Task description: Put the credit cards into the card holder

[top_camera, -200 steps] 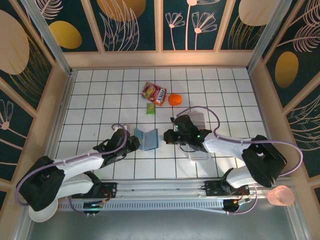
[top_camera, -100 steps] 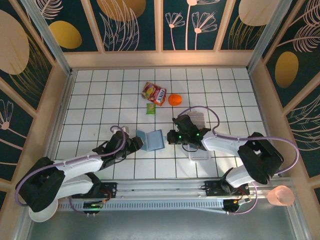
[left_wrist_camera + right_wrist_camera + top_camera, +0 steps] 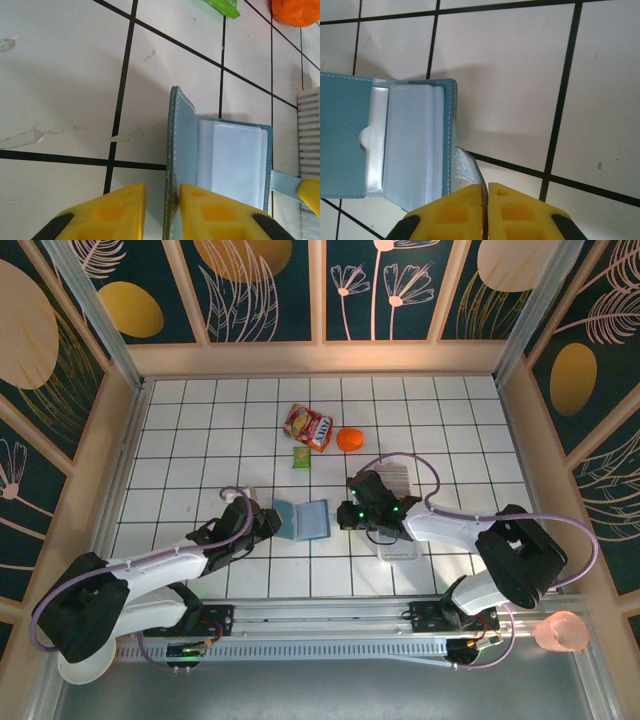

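Top external view: card holder (image 3: 302, 520) spread open on the bench (image 3: 190, 450) between both arms.
Right gripper (image 3: 485, 195) pinches its strap (image 3: 469, 167); left gripper (image 3: 162, 195) straddles one cover, grip unclear, probably to hold the pockets open.

White arms (image 3: 165, 565) with black joints (image 3: 85, 605), lilac cables (image 3: 398, 456), yellow fingers (image 3: 112, 212), perhaps black-tipped.
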Available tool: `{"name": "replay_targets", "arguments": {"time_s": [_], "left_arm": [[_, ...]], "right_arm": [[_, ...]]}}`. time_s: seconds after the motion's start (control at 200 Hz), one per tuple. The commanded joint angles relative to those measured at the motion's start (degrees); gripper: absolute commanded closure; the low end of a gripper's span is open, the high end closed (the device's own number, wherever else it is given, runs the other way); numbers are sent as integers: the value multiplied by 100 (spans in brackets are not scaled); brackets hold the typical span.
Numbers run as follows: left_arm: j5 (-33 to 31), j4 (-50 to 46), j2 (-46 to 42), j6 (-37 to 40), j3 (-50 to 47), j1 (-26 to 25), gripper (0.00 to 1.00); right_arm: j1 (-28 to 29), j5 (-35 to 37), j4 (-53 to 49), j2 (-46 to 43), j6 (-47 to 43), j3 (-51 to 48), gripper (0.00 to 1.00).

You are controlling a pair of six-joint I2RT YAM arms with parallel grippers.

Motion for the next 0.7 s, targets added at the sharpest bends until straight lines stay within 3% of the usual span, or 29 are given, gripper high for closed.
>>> {"name": "replay_targets", "arguments": {"time_s": [0.0,0.22,0.435,0.691], "left_arm": [[-91,-39,-178,1,-193,-22,80],[17,135,-121,124,-340,-17,83],[107,124,-8,333,-304,-16,85],[298,223,41,524,-367,-16,91]], "right_arm": [[-37,391,-375,-184,-89,188,82],[135,950,-1279,-783,49,497,64],[716,1047,-1585,-819,400,1040,65],[1071,470,-478,191,828,1135,65]]}}
